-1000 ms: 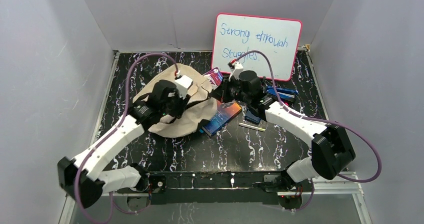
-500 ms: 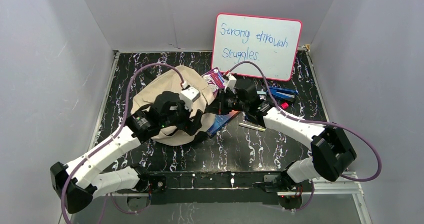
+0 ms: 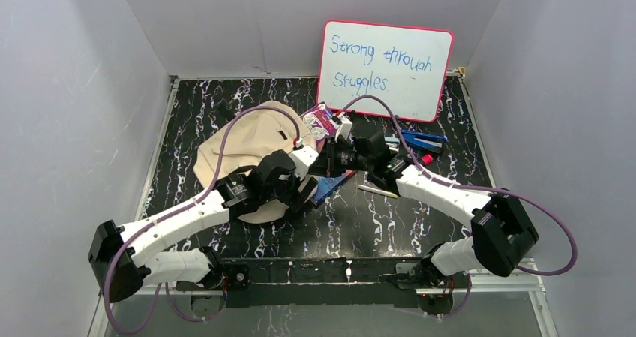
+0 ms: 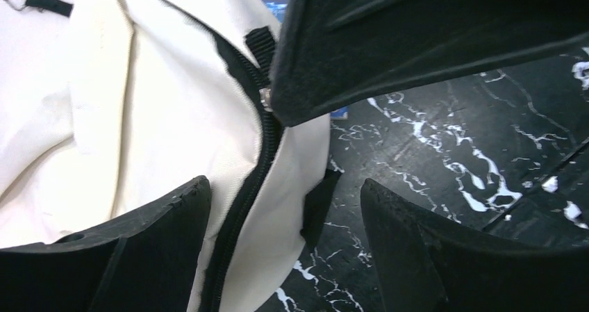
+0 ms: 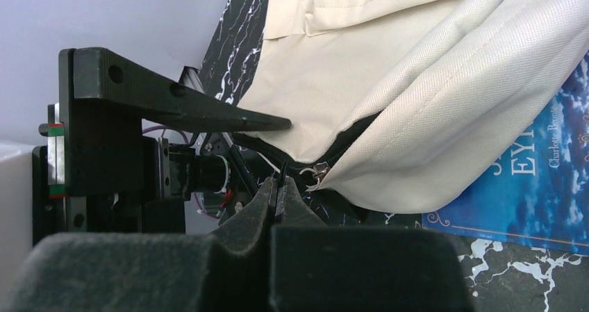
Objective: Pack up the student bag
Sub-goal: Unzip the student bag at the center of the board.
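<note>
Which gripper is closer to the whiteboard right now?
Right. The right gripper is at the far right edge of the student bag, on the side facing the whiteboard. The left gripper is at the bag's near edge, farther from the board.

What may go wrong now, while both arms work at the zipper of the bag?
The left end effector and the right end effector sit very close at the zipper of the bag, so they may collide. The soft bag lies partly on the blue book; a pull may drag both.

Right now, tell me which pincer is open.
The left pincer: its jaws stand apart astride the zipper of the student bag, while the right pincer is pressed shut.
</note>
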